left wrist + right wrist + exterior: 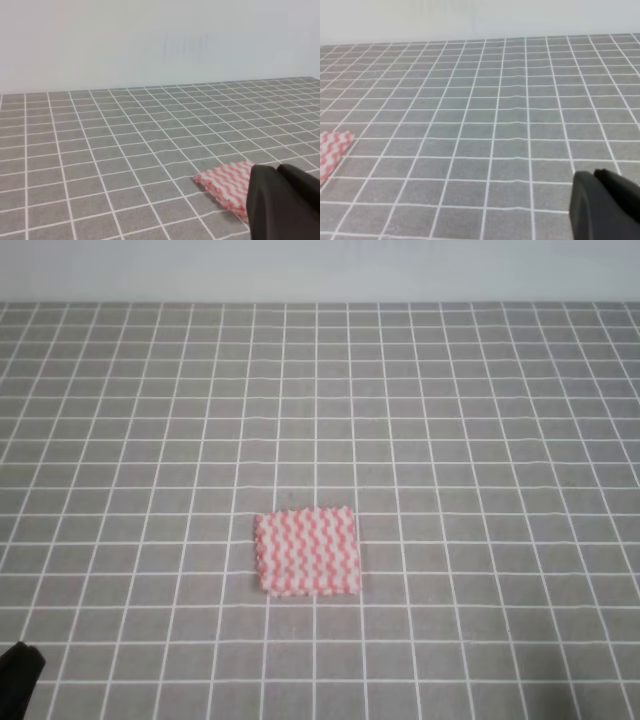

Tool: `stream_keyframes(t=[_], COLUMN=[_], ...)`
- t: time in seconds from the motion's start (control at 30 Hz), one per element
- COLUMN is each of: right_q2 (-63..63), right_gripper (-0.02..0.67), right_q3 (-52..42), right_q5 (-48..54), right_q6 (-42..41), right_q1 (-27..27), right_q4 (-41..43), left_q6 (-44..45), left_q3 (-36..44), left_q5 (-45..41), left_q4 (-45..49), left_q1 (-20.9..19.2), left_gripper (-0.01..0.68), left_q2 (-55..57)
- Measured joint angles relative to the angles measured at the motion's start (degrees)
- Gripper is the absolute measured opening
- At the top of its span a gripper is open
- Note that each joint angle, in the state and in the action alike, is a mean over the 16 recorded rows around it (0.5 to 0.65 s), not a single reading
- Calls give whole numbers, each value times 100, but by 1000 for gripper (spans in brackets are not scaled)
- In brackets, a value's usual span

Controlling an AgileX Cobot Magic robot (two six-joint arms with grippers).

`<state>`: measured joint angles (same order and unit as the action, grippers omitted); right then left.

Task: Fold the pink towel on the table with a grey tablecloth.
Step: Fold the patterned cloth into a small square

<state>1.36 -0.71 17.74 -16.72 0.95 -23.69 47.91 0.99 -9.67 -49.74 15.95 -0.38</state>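
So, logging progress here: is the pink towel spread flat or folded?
Cannot tell for sure. The pink towel lies flat as a small rectangle on the grey tablecloth; layers aren't visible.

Very little of the robot shows. The left gripper (285,202) is a matte black, rounded, blocky shell with a seam down it. The right gripper (605,205) looks the same: plain black, smooth, with no visible markings, screws or cables.

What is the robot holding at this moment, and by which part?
Nothing is held. The pink towel lies flat on the grey tablecloth, apart from both grippers; only a dark part of each gripper shows at the frame edges.
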Motion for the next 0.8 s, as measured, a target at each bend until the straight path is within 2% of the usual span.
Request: stream_keyframes(t=[0.43, 0.57, 0.8], right_q2=[-6, -12, 0], right_gripper=[-17, -17, -17], right_q3=[8, 17, 8], right_q5=[62, 68, 62], right_q6=[0, 0, 0], right_q1=[0, 0, 0], right_q4=[-79, -85, -96], left_q6=[-57, -629, -2214], left_q3=[-6, -31, -30], left_q5=[9, -9, -180], left_q4=[197, 906, 2698], left_q1=[-1, -28, -263], left_gripper=[-3, -3, -3], left_q2=[-15, -34, -59])
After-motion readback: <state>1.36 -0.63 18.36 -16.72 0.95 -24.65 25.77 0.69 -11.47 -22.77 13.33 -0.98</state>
